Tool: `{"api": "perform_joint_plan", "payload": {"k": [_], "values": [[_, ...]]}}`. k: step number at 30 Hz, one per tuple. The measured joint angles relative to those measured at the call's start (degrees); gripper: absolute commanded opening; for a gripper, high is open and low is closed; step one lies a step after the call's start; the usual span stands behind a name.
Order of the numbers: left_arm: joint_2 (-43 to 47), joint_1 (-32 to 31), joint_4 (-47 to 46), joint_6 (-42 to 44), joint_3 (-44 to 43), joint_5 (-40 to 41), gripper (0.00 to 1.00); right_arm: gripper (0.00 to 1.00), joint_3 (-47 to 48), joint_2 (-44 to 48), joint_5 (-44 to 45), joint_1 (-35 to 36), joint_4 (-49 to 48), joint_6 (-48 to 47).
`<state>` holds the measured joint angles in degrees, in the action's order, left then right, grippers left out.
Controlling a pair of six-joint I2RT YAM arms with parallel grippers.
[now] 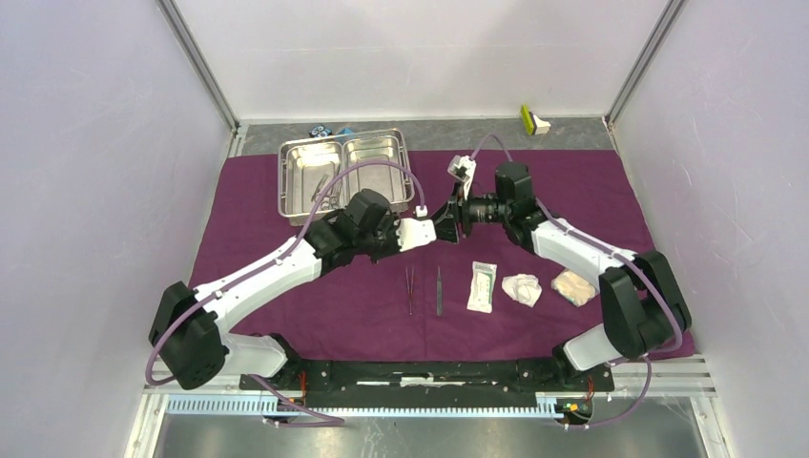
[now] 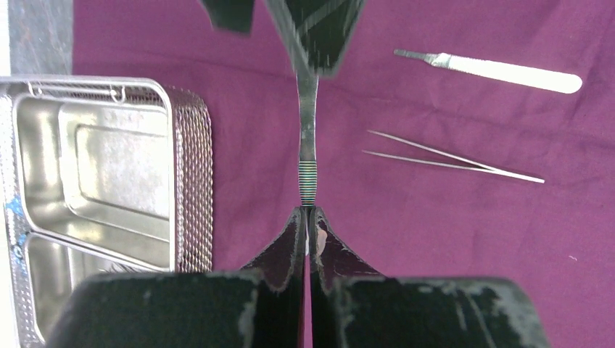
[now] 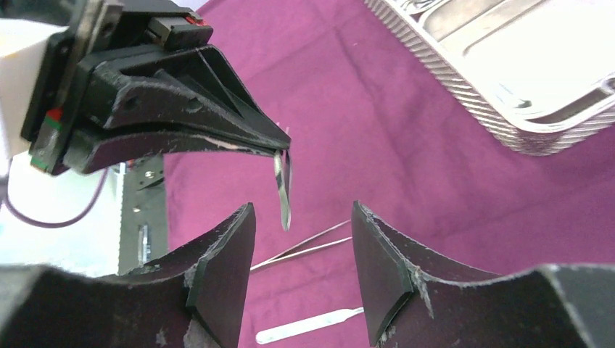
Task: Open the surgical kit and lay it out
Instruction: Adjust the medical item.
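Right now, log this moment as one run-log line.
left tool: shut on forceps, lifted over purple cloth | right tool: open around forceps tip, not gripping | laid out: tweezers, packet, gauze

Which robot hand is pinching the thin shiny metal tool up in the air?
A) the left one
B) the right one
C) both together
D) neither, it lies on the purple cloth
A: the left gripper has its fingers pressed shut on the end of the metal tool, while the right gripper has its fingers spread apart on either side of the tool without touching it.
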<state>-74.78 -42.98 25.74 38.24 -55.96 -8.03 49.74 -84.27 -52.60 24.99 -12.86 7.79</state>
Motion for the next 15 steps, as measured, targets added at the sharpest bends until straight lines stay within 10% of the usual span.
{"api": "perform_joint_plan", "payload": {"k": [15], "values": [[0.3,-3.7,-2.3,2.1,0.1,5.9,0.02,0.35,0.1,-6.5,-8.3,1.1,-6.1,7.2]]}}
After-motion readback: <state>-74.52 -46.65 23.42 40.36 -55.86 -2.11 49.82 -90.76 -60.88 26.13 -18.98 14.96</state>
